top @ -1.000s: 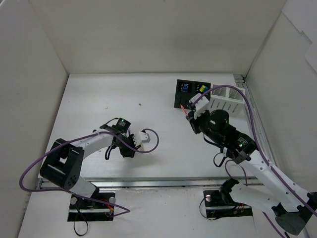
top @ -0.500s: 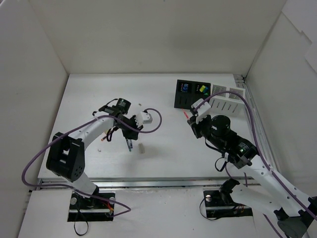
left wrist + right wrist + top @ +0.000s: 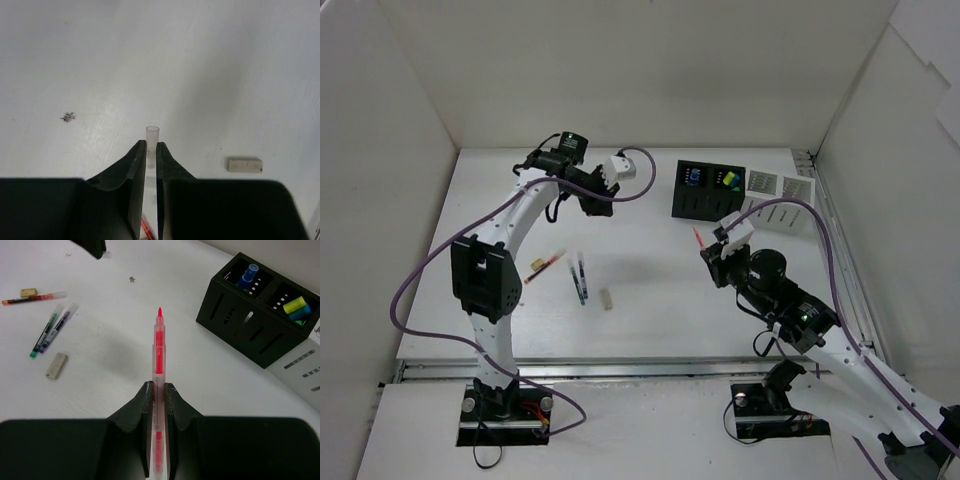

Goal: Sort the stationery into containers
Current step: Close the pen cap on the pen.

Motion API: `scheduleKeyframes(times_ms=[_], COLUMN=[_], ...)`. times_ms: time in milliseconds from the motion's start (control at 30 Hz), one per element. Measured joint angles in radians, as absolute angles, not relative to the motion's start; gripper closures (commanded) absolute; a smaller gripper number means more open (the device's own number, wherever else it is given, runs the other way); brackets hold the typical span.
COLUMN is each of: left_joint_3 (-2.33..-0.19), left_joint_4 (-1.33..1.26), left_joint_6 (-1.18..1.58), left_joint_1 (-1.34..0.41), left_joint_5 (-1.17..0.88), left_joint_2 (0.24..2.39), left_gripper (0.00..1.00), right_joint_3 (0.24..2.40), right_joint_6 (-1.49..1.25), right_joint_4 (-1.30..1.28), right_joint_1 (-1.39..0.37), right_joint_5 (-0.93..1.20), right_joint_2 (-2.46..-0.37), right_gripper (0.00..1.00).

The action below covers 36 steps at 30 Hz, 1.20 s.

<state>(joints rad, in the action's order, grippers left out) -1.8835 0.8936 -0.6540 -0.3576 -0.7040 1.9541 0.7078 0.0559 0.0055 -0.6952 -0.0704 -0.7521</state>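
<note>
- The right claw (image 3: 159,387) is shut tight on the thin red pen (image 3: 159,347), and its 2 jaws pinch the pen partway along its body
- The pen's long line runs straight out ahead of this claw, with the red tip far out in front and the back end tucked under the claw
- The black box (image 3: 245,337) stands ahead of this claw and off to its right, well apart from the pen tip, and it has 2 open pockets on top
- The pocket closer to the claw's middle line holds the blue-capped bottle (image 3: 248,274), and the pocket further right holds the yellow and green highlighters (image 3: 295,306)
- A white box (image 3: 305,367) stands just beside the black box, even further to the claw's right
- My guess is that the pen must swing forward and right to get over a box, then tip so 1 end points down, because lying flat like this it could land across a rim
- The right arm is the nearer one to the boxes
- The left claw (image 3: 148,146) is shut on a thin clear tube (image 3: 152,131) that pokes out just past its tips, and I cannot tell what the tube is
- The pale eraser (image 3: 244,164) lies on the table to the right of the left claw, and nothing touches it
</note>
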Motion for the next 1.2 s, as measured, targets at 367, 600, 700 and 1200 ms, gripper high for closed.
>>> scheduleKeyframes(times_ms=[367, 600, 700, 1200], left_joint_3=[-1.898, -1.412, -1.261, -0.912], left_joint_4=[0.578, 0.370, 0.337, 0.404], left_joint_6=[-0.204, 0.081, 0.160, 0.400], left_joint_1=[-0.388, -0.408, -0.422, -0.445], left_joint_5=[-0.417, -0.482, -0.547, -0.862], left_joint_2=[1.839, 1.519, 1.392, 0.993], left_gripper=[1.00, 1.00, 1.00, 1.00], right_joint_3=[0.583, 0.606, 0.654, 1.037], right_joint_6=[-0.025, 0.121, 0.271, 1.323], right_joint_4=[0.101, 0.081, 0.043, -0.212], right_joint_1=[-0.694, -0.694, -0.694, -0.688], right_joint_5=[-0.073, -0.013, 0.037, 0.418], right_joint_2=[-0.597, -0.640, -0.714, -1.113], right_gripper=[1.00, 0.98, 0.95, 1.00])
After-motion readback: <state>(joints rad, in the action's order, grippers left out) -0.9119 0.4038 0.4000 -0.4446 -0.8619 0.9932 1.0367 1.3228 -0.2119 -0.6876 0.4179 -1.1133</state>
